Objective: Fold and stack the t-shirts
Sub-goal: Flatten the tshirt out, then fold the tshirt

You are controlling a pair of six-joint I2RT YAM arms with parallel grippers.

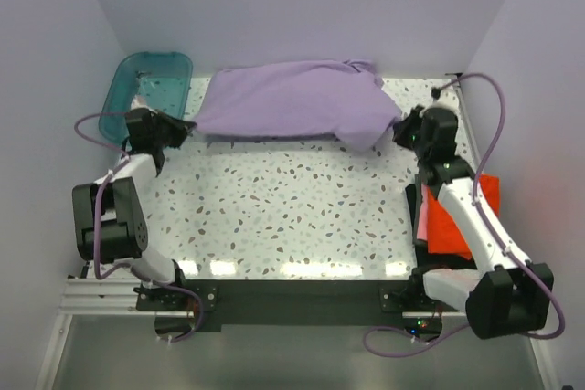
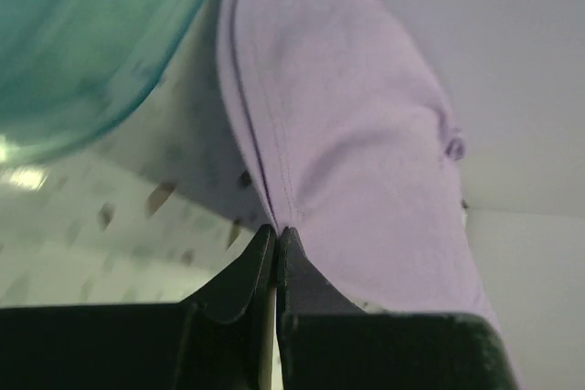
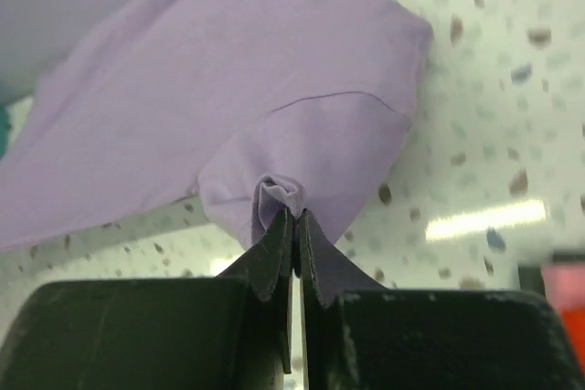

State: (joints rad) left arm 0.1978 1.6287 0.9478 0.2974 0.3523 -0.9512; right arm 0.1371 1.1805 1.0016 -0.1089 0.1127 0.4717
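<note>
Nearest to me, by the right edge of the table (image 1: 292, 207) and not far from its near right corner, the orange-red t-shirt (image 1: 454, 226) lies flat, partly hidden beneath my right arm. Farther out, my two arms reach toward the far edge, one on each side. My left hand (image 2: 276, 233) is pinched tight on the hem at the left end of the lavender t-shirt (image 1: 292, 102), its fingers pressed together with only the cloth between them. My right hand (image 3: 294, 216) is closed the same way on the right end of that shirt, a small bunch of purple fabric gathered just above the fingertips. The lavender t-shirt stretches between my hands along the far edge of the table, spread wide, its far side close to the back wall; how much of it rests on the table I cannot tell. In the far left corner, just beyond my left hand, stands a teal plastic tub (image 1: 151, 89), its right side near the shirt's left end.
</note>
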